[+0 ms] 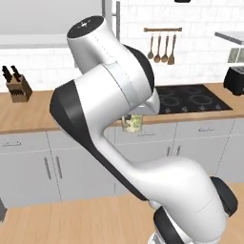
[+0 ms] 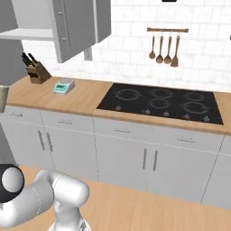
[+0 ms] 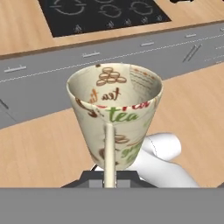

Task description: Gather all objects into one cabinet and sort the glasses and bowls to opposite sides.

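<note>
Centrally in the hand view, a pale cup (image 3: 114, 111) printed with the word "tea" and small brown and green motifs is held upright in the tool (image 3: 109, 177), its open mouth facing the camera. The tool's fingertips are cut off by the lower band and hidden behind the cup's base, but the tool is clamped on the cup. The cup's handle runs as a thin vertical strip down its near side.

From the left base view, the arm's large white links cover most of the cup (image 1: 132, 122); only a small lower part shows under the wrist, in front of the table's (image 1: 28, 114) front edge. From the right base view, a sliver of the cup (image 2: 2, 98) is cut off by the left border.

The cabinet (image 2: 67, 27) hangs above the table's left end with its door (image 2: 72, 28) standing open; part of its interior is in sight. A knife block (image 2: 35, 70) and a small scale (image 2: 63, 86) rest near the table's rear left, and the hob (image 2: 162, 103) occupies the right.
</note>
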